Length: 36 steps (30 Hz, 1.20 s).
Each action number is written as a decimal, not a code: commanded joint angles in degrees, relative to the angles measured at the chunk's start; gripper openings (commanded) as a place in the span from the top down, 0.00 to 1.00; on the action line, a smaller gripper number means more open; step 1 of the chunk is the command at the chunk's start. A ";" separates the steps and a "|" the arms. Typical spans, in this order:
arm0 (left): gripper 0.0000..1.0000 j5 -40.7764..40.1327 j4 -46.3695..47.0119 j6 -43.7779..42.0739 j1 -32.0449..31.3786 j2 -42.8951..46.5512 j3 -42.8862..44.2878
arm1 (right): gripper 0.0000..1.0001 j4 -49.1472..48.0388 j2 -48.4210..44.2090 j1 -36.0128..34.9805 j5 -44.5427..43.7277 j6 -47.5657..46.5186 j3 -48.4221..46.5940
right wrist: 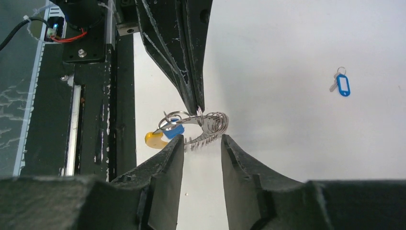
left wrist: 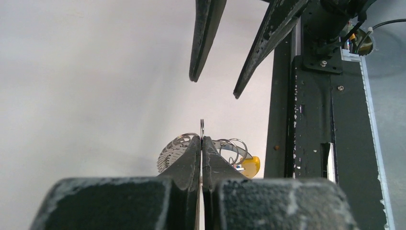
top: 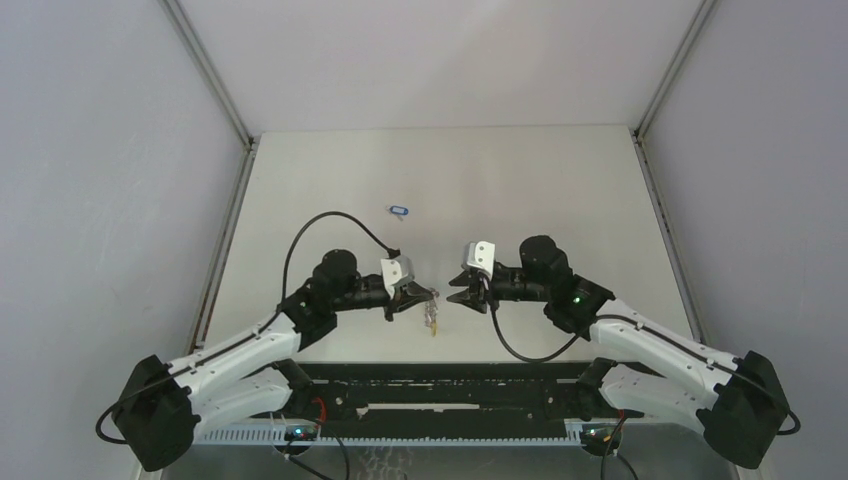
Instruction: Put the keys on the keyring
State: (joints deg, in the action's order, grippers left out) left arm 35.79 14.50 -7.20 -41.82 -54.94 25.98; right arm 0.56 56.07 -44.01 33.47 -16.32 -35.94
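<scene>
My left gripper (top: 425,297) (left wrist: 202,139) is shut on a thin wire ring of the keyring (top: 432,315) (left wrist: 174,148) (right wrist: 210,122). The keyring is a silvery coil with a yellow curved section (right wrist: 154,139) (left wrist: 252,165), and it hangs well above the table. One blue-headed key (right wrist: 175,130) hangs on it beside the yellow part. My right gripper (top: 456,297) (right wrist: 202,140) faces the left one, open, its fingertips a little short of the coil, not gripping it. A second blue key (top: 401,210) (right wrist: 343,85) lies loose on the table farther back.
The black mounting rail (top: 440,385) (left wrist: 311,143) (right wrist: 95,120) runs along the table's near edge, in front of the keyring. Grey side walls and metal frame posts (top: 228,110) enclose the white table (top: 560,190).
</scene>
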 commanded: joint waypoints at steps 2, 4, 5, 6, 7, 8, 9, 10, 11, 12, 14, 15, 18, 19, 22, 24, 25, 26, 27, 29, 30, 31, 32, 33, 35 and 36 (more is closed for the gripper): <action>0.99 -5.80 -8.04 -3.76 -2.71 1.82 7.09 | 0.61 -3.71 -1.19 0.42 0.75 0.52 0.00; 1.00 -6.97 -9.84 -3.76 -3.48 2.01 8.11 | 0.55 -5.30 -1.40 0.42 1.23 -0.61 1.03; 1.00 -7.27 -11.01 -3.77 -3.97 1.97 8.84 | 0.52 -5.81 -1.75 0.42 2.79 -2.52 1.69; 1.00 -8.06 -12.54 -3.78 -4.43 1.92 9.77 | 0.51 -6.54 -2.18 0.35 4.18 -4.13 2.54; 1.00 -8.61 -13.96 -3.89 -4.97 1.86 10.67 | 0.49 -7.66 -2.56 0.33 5.42 -5.15 3.39; 1.00 -9.22 -15.57 -4.03 -5.47 1.71 11.62 | 0.47 -8.93 -2.91 0.33 6.40 -6.19 4.15; 1.00 -9.76 -17.34 -4.31 -5.87 1.64 12.56 | 0.47 -9.29 -3.06 0.40 7.56 -7.22 4.65; 1.00 -10.44 -18.91 -4.54 -6.18 1.56 13.36 | 0.47 -9.44 -3.03 0.41 8.59 -8.54 4.81; 1.00 -11.28 -20.49 -4.74 -6.43 1.44 14.22 | 0.46 -9.39 -2.81 0.48 9.80 -9.80 4.83; 1.00 -11.79 -22.01 -4.93 -6.69 1.31 14.98 | 0.46 -9.35 -2.55 0.57 11.04 -10.78 4.79; 1.00 -12.24 -24.92 -5.48 -7.05 1.02 16.77 | 0.46 -9.79 -2.11 0.59 12.29 -11.23 4.82; 1.00 -12.43 -26.09 -5.87 -7.24 0.87 17.57 | 0.46 -10.08 -2.00 0.73 12.41 -10.97 4.83; 1.00 -12.90 -29.68 -7.12 -7.72 0.42 19.63 | 0.47 -11.46 -2.06 1.81 13.45 -9.59 4.83; 1.00 -12.97 -29.93 -7.44 -7.82 0.46 19.81 | 0.47 -12.30 -2.15 2.27 14.46 -8.99 4.83; 1.00 -12.40 -29.40 -8.29 -7.83 0.44 19.52 | 0.49 -14.91 -1.93 3.57 17.51 -7.64 4.83; 1.00 -11.69 -28.75 -8.43 -7.83 0.13 19.46 | 0.51 -15.33 -1.15 4.04 18.18 -7.79 4.40; 1.00 -11.24 -28.43 -8.50 -7.83 -0.12 19.44 | 0.53 -15.07 -0.59 4.18 18.37 -7.79 4.05; 1.00 -10.73 -28.13 -8.47 -7.83 -0.24 19.32 | 0.57 -14.71 0.04 4.34 18.64 -7.93 3.70; 1.00 -10.29 -27.74 -8.48 -7.83 -0.34 19.09 | 0.61 -14.55 0.52 4.43 19.15 -7.90 3.43; 1.00 -9.69 -26.76 -8.44 -7.83 -0.43 18.73 | 0.63 -14.53 1.59 4.46 19.83 -7.71 3.10; 1.00 -9.43 -26.10 -8.47 -7.83 -0.31 18.44 | 0.63 -14.62 1.97 4.46 20.03 -7.59 3.08; 1.00 -9.28 -25.74 -8.45 -7.83 -0.21 18.18 | 0.64 -14.70 2.23 4.46 20.08 -7.45 3.06; 1.00 -9.14 -25.39 -8.49 -7.83 -0.17 18.01 | 0.64 -14.75 2.53 4.39 20.10 -7.42 3.07; 1.00 -8.96 -25.14 -8.45 -7.83 -0.10 17.92 | 0.64 -14.98 2.85 4.45 20.01 -7.37 3.07; 1.00 -8.23 -24.78 -8.57 -7.83 -0.05 17.67 | 0.65 -15.89 3.60 4.46 19.46 -6.74 3.01; 1.00 -7.86 -24.64 -8.56 -7.83 -0.07 17.56 | 0.65 -16.53 3.99 4.46 18.71 -6.39 3.02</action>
State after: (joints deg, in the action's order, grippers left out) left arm 25.15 -14.17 -14.66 -49.39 -55.64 42.39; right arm -11.77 59.31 -39.83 51.62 -24.12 -30.70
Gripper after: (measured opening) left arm 0.010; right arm 0.354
